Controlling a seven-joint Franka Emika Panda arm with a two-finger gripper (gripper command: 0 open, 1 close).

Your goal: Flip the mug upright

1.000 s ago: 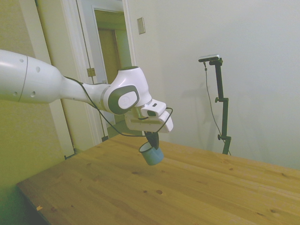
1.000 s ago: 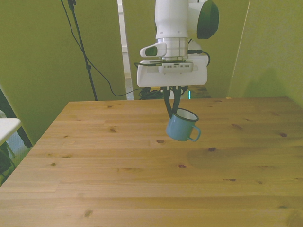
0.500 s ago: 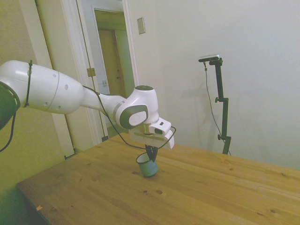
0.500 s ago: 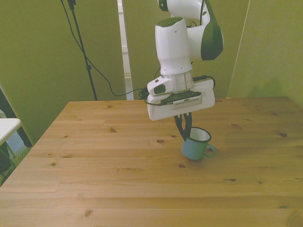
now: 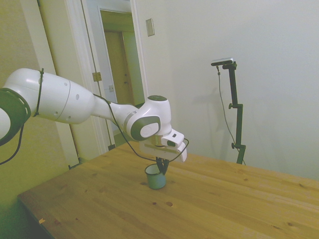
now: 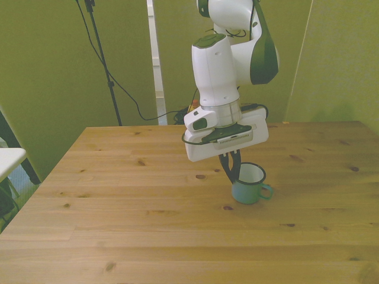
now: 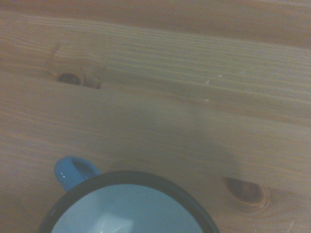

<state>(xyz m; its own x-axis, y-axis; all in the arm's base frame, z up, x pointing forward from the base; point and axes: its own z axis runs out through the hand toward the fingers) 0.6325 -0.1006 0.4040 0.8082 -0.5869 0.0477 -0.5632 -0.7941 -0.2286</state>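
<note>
The light-blue mug (image 6: 247,188) stands upright on the wooden table (image 6: 118,201), mouth up, with its handle pointing to the front view's right. My gripper (image 6: 233,171) comes down from above, its dark fingers pinched on the mug's rim wall at the side toward the front view's left. From the side, the mug (image 5: 155,178) rests on the table under the gripper (image 5: 161,168). Up close, the wrist view has the mug (image 7: 129,206) with its dark rim, pale inside and blue handle.
Dark knots mark the table boards (image 6: 201,176) near the mug. A doorway (image 5: 117,55) and a wall stand behind the arm in the side view. A cable hangs behind the table's far edge (image 6: 127,94).
The arm came down and moved toward the front view's right. The mug, which hung tilted in the air, now rests upright on the table.
</note>
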